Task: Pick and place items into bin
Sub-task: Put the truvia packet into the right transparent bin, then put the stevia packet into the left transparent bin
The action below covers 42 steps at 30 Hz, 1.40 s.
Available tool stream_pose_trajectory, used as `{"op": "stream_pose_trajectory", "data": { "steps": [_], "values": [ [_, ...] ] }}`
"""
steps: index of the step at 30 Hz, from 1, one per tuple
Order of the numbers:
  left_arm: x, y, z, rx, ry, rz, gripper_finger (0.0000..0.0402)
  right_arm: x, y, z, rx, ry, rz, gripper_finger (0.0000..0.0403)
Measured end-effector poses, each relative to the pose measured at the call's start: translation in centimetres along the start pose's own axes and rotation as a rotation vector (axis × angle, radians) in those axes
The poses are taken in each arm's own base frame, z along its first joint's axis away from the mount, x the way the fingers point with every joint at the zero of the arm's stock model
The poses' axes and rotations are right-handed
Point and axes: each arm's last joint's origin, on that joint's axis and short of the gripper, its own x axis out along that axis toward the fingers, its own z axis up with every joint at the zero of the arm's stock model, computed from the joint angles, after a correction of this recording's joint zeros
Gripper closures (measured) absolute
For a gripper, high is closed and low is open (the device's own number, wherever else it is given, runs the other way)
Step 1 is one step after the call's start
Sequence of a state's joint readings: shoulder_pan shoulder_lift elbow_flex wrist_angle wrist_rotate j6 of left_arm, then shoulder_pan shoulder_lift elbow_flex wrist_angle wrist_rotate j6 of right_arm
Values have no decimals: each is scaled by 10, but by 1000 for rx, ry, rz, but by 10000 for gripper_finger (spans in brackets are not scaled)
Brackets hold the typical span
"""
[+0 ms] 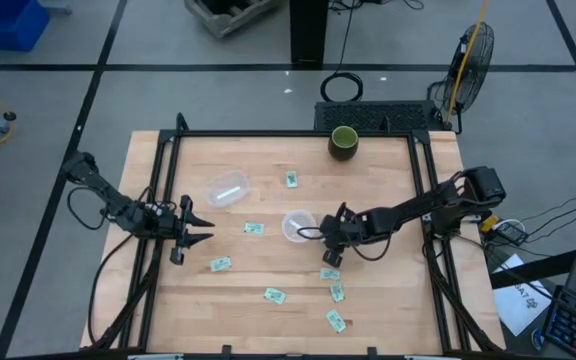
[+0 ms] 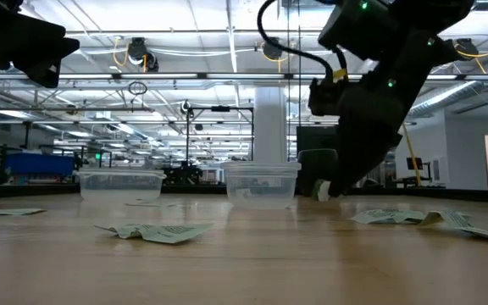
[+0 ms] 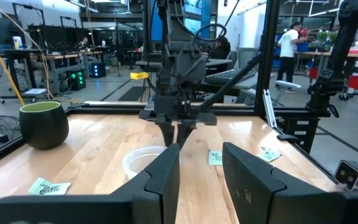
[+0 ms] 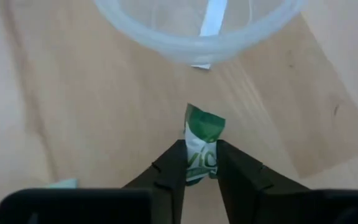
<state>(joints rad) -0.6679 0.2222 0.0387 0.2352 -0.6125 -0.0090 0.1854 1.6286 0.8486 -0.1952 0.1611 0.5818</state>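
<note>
Several small green-and-white packets lie flat on the wooden table, among them one (image 1: 254, 228) mid-table and a cluster (image 1: 335, 292) toward the near edge. My right gripper (image 1: 330, 243) (image 4: 201, 171) is low beside an upright clear cup (image 1: 298, 225) (image 4: 197, 37), shut on one packet (image 4: 202, 146). In the low view it (image 2: 323, 191) sits just right of that cup (image 2: 261, 182). My left gripper (image 1: 196, 226) (image 3: 199, 171) hovers open at the table's left side and holds nothing. My right gripper pinches a green packet between its two fingers (image 4: 173, 168), gripping the packet's rear part (image 4: 199, 167). The fingers slant down from the table's right side. The packet's free end (image 4: 205, 124) sticks out past the fingertips toward the clear cup. Whether it touches the table cannot be told.
A clear tub stands upright left of centre. A dark green cup (image 1: 343, 141) (image 3: 42, 123) stands at the far edge. Black frame rails (image 1: 163, 200) run along the table's sides. A person (image 3: 289, 46) stands far off in the room.
</note>
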Motion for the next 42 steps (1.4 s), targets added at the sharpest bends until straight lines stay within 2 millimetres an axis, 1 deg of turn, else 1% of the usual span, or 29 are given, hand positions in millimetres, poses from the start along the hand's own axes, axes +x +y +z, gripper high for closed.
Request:
{"op": "stream_pose_trajectory", "data": {
  "steps": [4,8,12,14,16,18,22,27,32,34,37,40,42],
  "values": [
    [0,0,0,2,-2,0,275,-17,4,5,9,-51,49,342],
    [0,0,0,3,-1,0,275,-35,8,10,-9,-110,98,342],
    [0,0,0,3,0,0,275,-51,15,19,-27,-229,177,336],
    [0,0,0,5,1,0,275,-55,18,28,-12,-305,218,335],
    [0,0,0,3,0,0,275,-55,17,38,10,-344,227,335],
    [0,0,0,3,0,0,275,-52,14,46,38,-352,216,335],
    [0,0,0,-5,-1,0,275,-38,4,49,72,-320,170,324],
    [0,0,0,-21,-1,-1,275,-26,-3,52,65,-296,158,281],
    [0,0,0,-24,-4,-1,275,-23,-8,55,56,-302,143,227],
    [0,0,1,-28,-6,-1,275,-23,-9,56,79,-306,144,208],
    [0,0,3,-52,-29,-1,275,-33,-9,59,115,-319,190,188],
    [0,0,3,-44,-23,-1,275,-47,-3,58,89,-334,238,180],
    [0,0,3,-38,-26,-1,275,-52,2,55,21,-337,248,180]
  ]
}}
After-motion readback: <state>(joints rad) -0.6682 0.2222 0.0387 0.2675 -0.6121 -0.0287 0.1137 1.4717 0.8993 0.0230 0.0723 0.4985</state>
